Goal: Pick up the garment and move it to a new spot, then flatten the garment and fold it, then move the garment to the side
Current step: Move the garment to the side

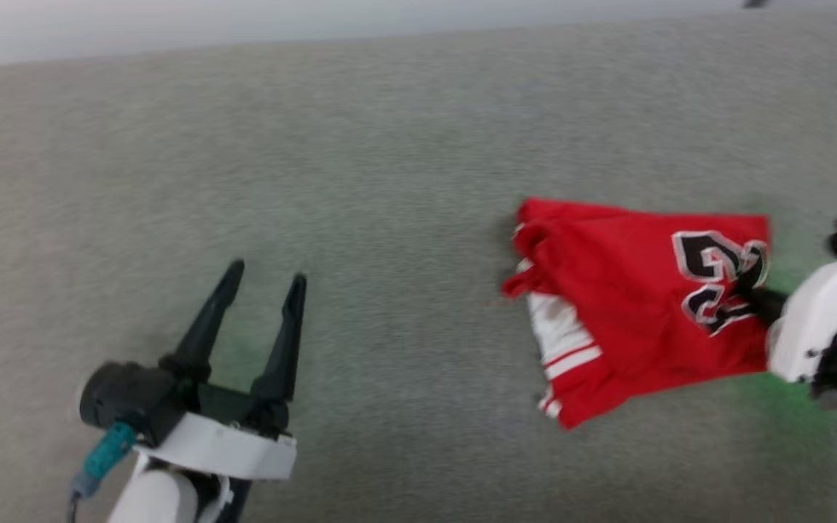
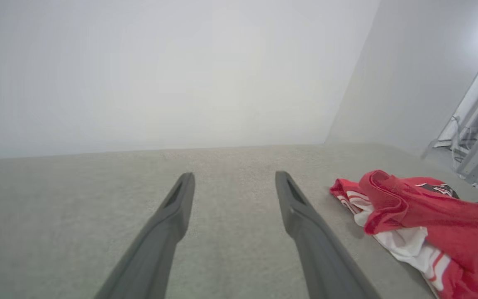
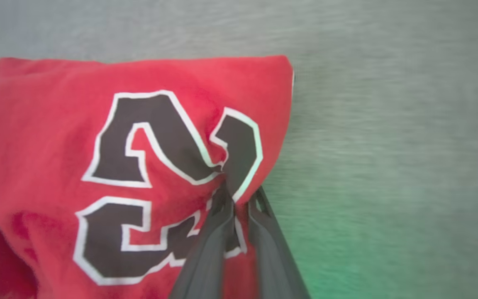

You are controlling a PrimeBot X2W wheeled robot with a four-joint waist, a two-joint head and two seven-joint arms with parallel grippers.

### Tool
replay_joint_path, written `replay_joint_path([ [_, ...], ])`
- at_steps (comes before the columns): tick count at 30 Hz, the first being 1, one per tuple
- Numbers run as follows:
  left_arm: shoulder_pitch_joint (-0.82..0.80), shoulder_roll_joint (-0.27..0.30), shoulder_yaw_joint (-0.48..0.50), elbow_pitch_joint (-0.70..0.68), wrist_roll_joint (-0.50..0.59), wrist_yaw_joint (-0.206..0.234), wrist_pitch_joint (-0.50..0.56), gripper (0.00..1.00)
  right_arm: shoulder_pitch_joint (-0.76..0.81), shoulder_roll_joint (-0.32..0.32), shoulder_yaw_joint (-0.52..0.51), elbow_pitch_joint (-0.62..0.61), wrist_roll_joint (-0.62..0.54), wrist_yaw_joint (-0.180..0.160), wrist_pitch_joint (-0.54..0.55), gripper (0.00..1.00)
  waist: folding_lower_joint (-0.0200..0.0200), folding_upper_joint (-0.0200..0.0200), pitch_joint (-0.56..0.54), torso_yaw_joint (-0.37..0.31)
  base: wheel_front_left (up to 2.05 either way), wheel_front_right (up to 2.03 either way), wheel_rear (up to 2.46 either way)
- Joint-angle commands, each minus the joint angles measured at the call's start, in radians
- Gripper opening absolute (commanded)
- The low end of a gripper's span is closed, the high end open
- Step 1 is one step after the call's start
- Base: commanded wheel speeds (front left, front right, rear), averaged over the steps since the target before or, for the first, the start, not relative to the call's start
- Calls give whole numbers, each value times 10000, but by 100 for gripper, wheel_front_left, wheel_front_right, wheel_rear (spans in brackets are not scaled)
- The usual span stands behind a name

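The garment (image 1: 629,305) is a red jersey folded into a rough rectangle on the grey cloth surface, right of centre. Its black, white-edged "23" faces up near its right edge, and white striped trim shows at its lower left. My right gripper (image 1: 753,280) is shut on the garment at that right edge. In the right wrist view the two dark fingers (image 3: 218,232) pinch a fold of red cloth (image 3: 48,124) beside the numerals. My left gripper (image 1: 264,277) hangs open over bare surface to the left, well apart from the garment (image 2: 409,211).
The grey cloth surface (image 1: 389,145) stretches wide around the garment. A pale wall rises behind it in the left wrist view, with a metal frame and cables (image 2: 475,137) at the far right. A green tint lies on the surface by my right arm.
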Motion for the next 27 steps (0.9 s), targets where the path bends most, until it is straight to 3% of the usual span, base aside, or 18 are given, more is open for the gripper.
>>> replay_joint_path([
  [1, -230, 96, 19, -104, 51, -23, 11, 100, -156, -49, -221, 21, 73, -14, -155, 0, 0, -1, 352, -920, 0, 0, 0],
  [8, -1344, 728, -610, -335, 281, -21, 11, 100, -120, -470, -1864, 84, -24, -13, -1027, 0, 0, -1, 1031, -2063, 0, 0, 0],
  [16, -2906, 1604, -1480, -468, 527, -21, 11, 100, -1014, -761, -3284, 1130, -796, -13, -2117, 0, 0, -1, 1896, -2765, 0, 0, 0],
  [27, -4414, 2323, -1894, -788, 607, -21, 11, 100, -3728, -1329, -3021, 3151, -3343, -13, -3721, 0, 0, -1, 2864, -2525, 0, 0, 0],
])
